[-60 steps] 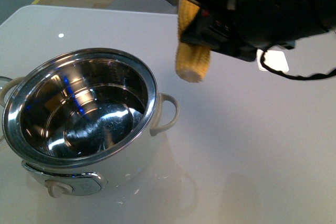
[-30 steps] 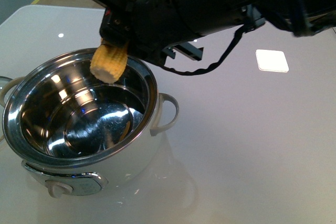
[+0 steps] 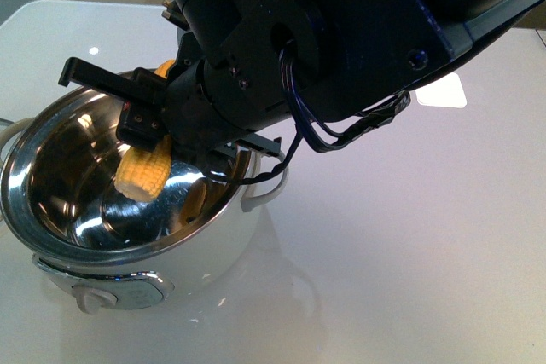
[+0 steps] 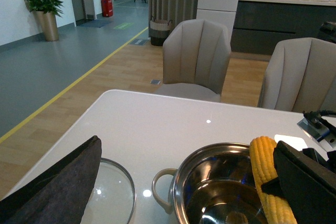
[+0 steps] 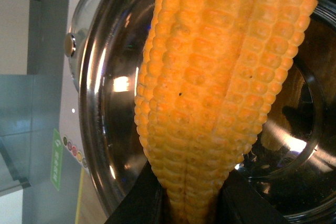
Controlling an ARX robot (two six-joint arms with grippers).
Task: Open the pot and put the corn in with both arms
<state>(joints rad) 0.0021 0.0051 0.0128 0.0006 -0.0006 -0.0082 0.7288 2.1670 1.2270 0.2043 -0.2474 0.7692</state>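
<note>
A: Progress check. The pot (image 3: 128,236) sits near the left front of the white table (image 3: 409,253), control knob toward us, and it is already open; the glass lid (image 4: 113,195) lies flat on the table just left of it. So step one looks done.

B: And the corn?

A: The corn (image 3: 145,170) hangs tip-down inside the pot's rim, lower end near the steel floor, apparently not resting yet. The right gripper (image 3: 158,138) is clamped around its middle. What's left, I'd judge: lower, release, withdraw.

B: Anything in the pot?

A: Nothing but the dangling cob and its reflection. Bare shiny steel otherwise.

B: Left arm?

A: Both dark fingers of the left gripper (image 4: 50,187) show. It's spread wide.

B: Further back?

A: A small white square tile (image 3: 444,91) far right on the table, then two beige chairs (image 4: 197,59) beyond.
</note>
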